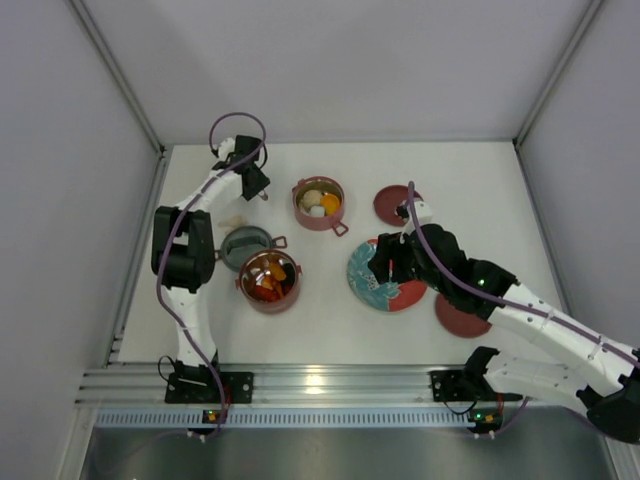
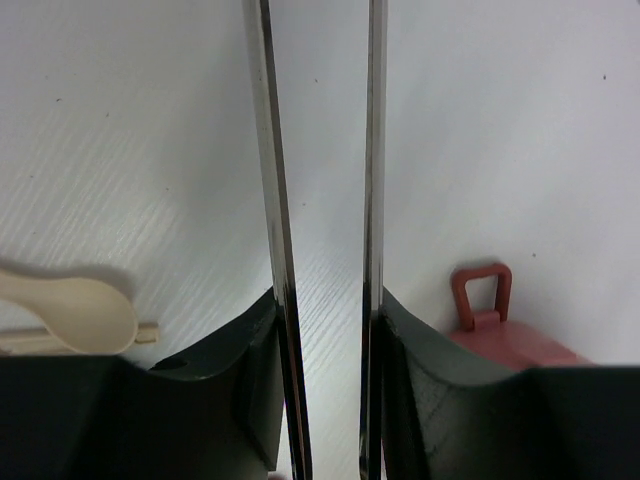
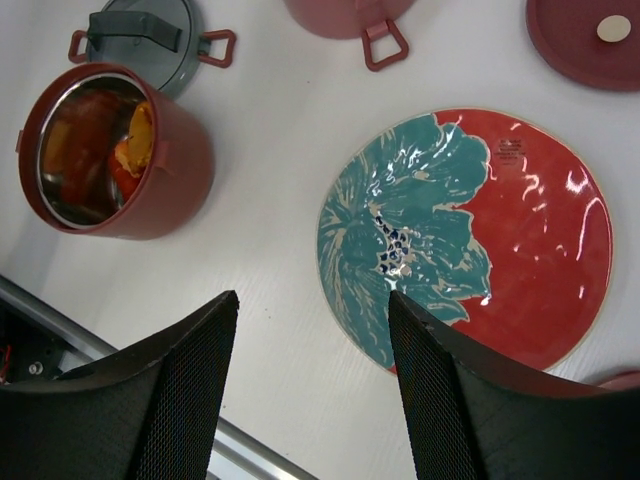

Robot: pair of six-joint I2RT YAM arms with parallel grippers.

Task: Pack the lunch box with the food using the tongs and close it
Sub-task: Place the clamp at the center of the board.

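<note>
**Left of the flowered plate, both pots stand open, and the lids look like the hard part**

Well to the far left of the round red plate with a teal flower (image 3: 540, 250), the left gripper (image 2: 325, 320) pinches the slim silvery metal tongs (image 2: 272, 200). One thin arm lies against each finger, and nothing shows between the arms; their tips run out of view. The hold looks narrow, so I judge the tongs could twist or slip if they press on anything. Over the plate's left edge the right gripper (image 3: 312, 300) hangs with fingers spread wide, holding nothing.

The plate is bare. The small toy food (image 3: 120, 150) lies in two round dusty-pink steel-lined pots: the nearer pot (image 3: 175, 170) left of the plate, the farther pot (image 3: 345, 12) beyond its far-left edge. Stacking and closing remain, I judge.

A small grey round lid (image 3: 140, 45) sits close by the nearer pot and could be knocked in a lift; whether they touch I cannot tell. One flat maroon lid (image 3: 580, 45) lies just beyond the plate. A second maroon lid (image 1: 458, 318) lies at its near right, partly under the right arm — flat, so hard to pinch. A cream plastic spoon (image 2: 75, 315) lies beside the tongs.
</note>
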